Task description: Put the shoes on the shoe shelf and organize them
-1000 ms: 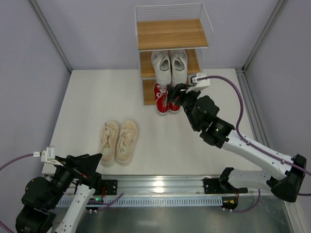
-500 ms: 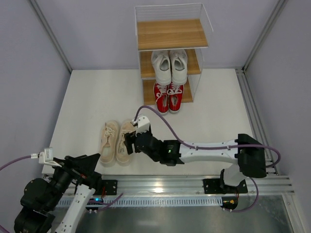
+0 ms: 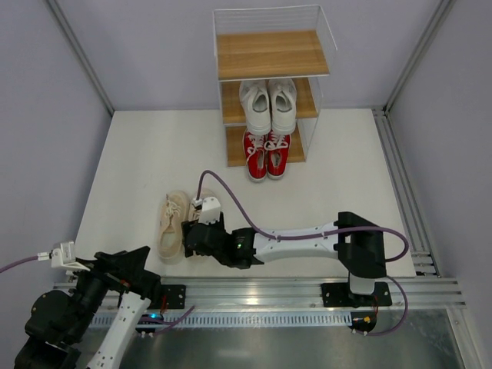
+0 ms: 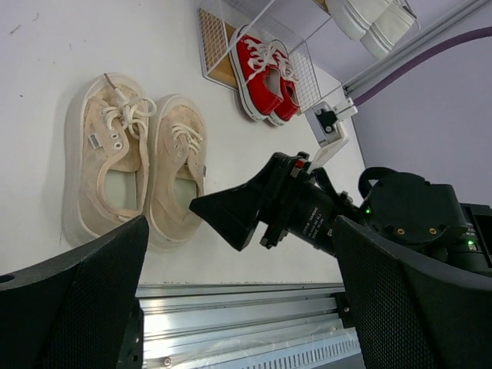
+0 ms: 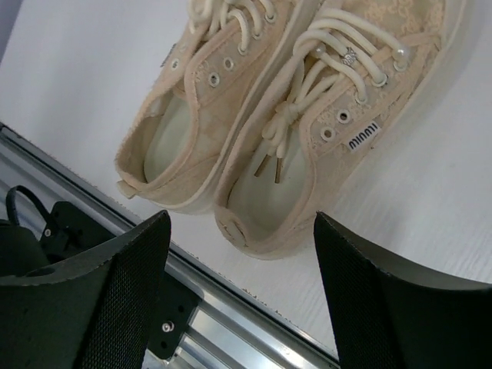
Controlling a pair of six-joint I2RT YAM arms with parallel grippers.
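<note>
Trouble from here would come mostly from the grasp itself. The right gripper (image 5: 240,231) hangs over the heel end of the beige pair (image 5: 307,115) with its jaws apart and nothing between them. Those two sneakers lie side by side, touching along their inner walls, on the white table (image 3: 346,177) well out in front of the shoe shelf (image 3: 269,54) and off towards its left side. With the shoes pressed together like that, we judge that a finger coming down could land on the neighbour's collar and not in the gap. It might then pinch both walls at once, or drag the second sneaker askew. The heel collar looks soft, so a grip there may fold it and let the toe droop. A loose lace end lies near the opening and could get caught. The shelf's lower two tiers already carry the red pair (image 3: 267,154) and, above it, the white pair (image 3: 267,104), which leaves only the top board. That means a long carry up over the thin wire frame, where a sagging toe could snag or knock the white sneakers. The left gripper (image 4: 238,223) waits farther from the shelf than the beige pair, jaws wide and holding nothing, close enough to the right arm that a careless swing could make them meet.
</note>
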